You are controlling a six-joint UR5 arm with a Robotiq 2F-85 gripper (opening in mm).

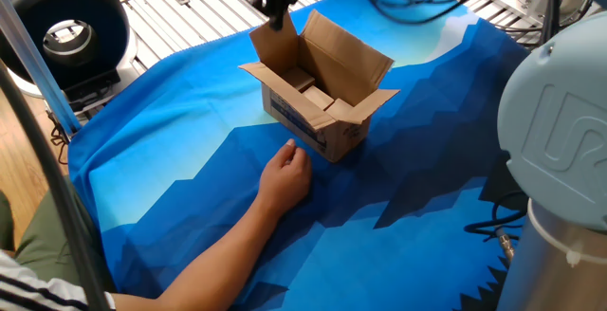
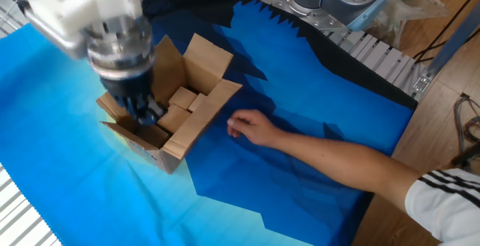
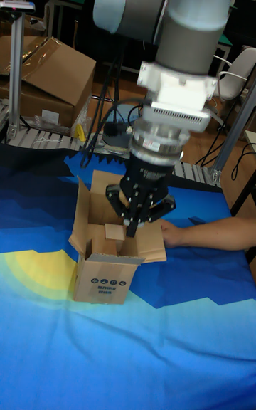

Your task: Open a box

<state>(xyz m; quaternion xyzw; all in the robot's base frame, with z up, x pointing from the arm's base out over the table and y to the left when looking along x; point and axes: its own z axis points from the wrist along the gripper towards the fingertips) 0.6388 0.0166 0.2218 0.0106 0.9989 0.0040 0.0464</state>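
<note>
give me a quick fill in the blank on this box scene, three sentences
The flaps of the box are ____.
The cloth under the box is ____ in colour.
Resting on the cloth beside the box is a person's ____.

Missing words: open; blue; hand

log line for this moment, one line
gripper: above open box, state unclear | brown cardboard box: flaps open, small cardboard boxes inside | person's hand: resting on blue cloth beside box

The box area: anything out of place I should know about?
Yes: a person's hand rests on the blue cloth right beside the box, off to the side of the gripper. The box's flaps are open; nothing looks spilled or damaged.
</note>
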